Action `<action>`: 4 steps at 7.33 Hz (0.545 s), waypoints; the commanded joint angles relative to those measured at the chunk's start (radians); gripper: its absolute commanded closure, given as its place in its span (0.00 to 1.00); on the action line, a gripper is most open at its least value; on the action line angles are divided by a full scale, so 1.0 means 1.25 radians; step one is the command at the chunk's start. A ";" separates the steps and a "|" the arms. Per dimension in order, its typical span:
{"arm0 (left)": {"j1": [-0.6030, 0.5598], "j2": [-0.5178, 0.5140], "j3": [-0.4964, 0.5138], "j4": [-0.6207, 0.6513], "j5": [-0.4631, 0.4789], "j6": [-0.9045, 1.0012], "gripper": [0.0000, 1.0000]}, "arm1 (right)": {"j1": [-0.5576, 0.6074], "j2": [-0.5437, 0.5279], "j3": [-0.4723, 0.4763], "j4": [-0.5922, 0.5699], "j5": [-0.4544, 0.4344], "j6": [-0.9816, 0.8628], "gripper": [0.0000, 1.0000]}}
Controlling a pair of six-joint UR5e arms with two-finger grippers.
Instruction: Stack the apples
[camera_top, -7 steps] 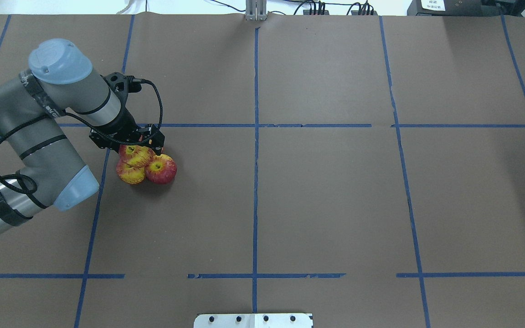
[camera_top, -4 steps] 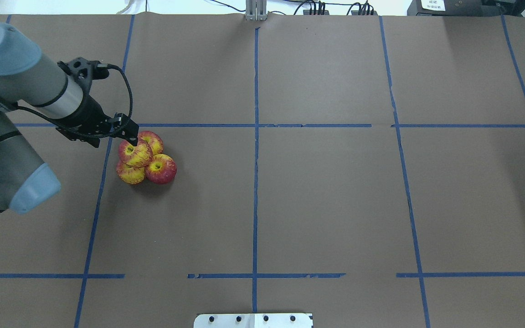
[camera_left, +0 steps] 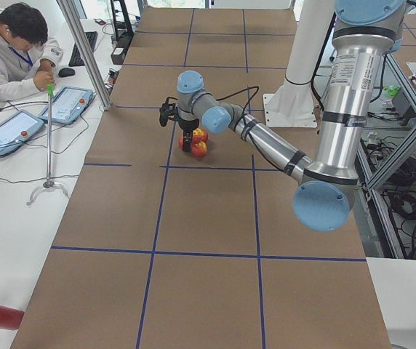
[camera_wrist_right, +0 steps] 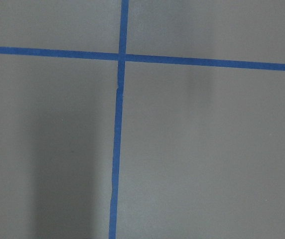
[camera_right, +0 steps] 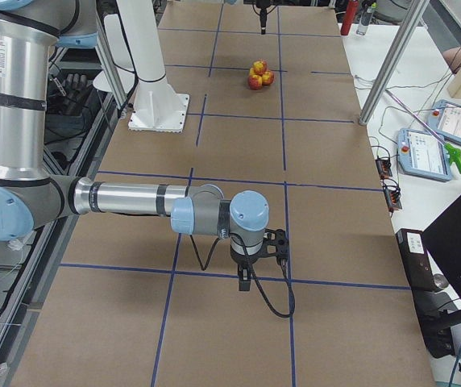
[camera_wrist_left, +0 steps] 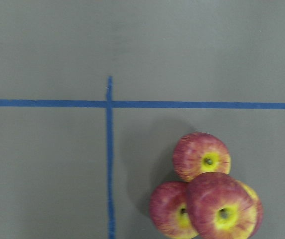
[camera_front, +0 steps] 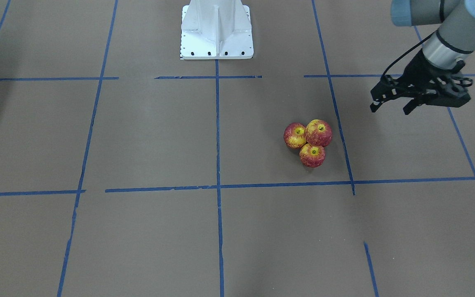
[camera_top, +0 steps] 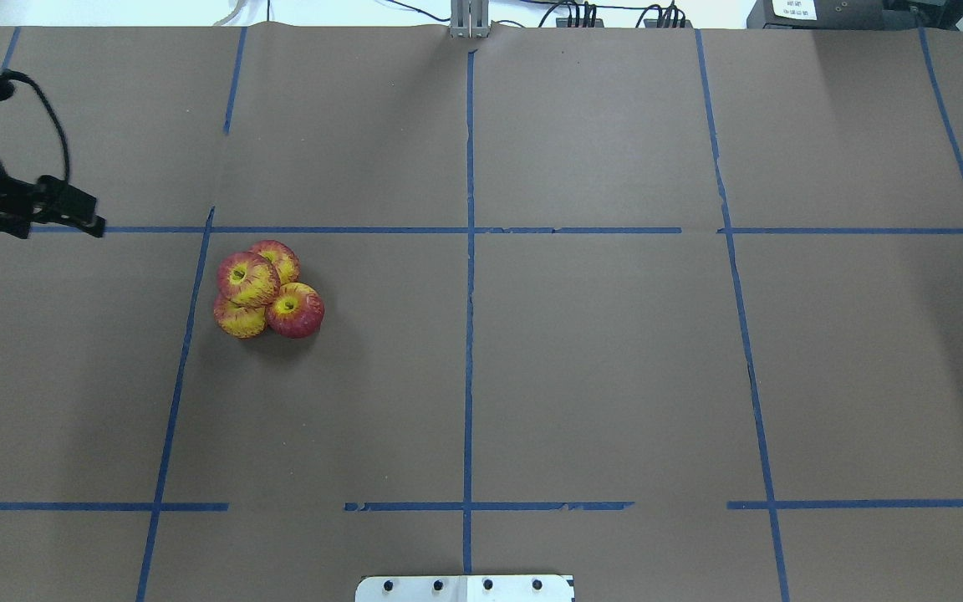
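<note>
Right now I am watching the apples (camera_top: 268, 293) sitting in one tight cluster on the brown paper of the table (camera_top: 615, 376). They are lying out in front of the white base plate (camera_front: 217, 49) and off to its left-arm side. Three are lying on the paper and touching one another. The top apple (camera_top: 247, 278) is resting on them with its yellow dimple facing up, and in the front-facing view it is hiding one of the lower three. A blue tape line (camera_top: 197, 284) is running just beside the pile.

The left gripper (camera_front: 389, 109) is hanging above the table, farther to that same side of the base plate than the fruit and well apart from it. Its jaws are spreading wide and gripping nothing. Its wrist camera is catching the pile in the lower right corner.

The right gripper (camera_right: 245, 278) is hovering high over the paper on the opposite side of the base plate. Only a side camera is showing it, so I cannot tell how far it is parted.
</note>
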 commanded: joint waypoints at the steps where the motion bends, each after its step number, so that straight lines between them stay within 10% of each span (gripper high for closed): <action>1: -0.147 0.132 -0.002 0.001 -0.003 0.277 0.00 | 0.000 0.000 0.000 0.000 0.000 0.000 0.00; 4: -0.303 0.156 0.080 0.107 -0.011 0.602 0.00 | 0.000 0.000 0.000 0.000 0.000 0.000 0.00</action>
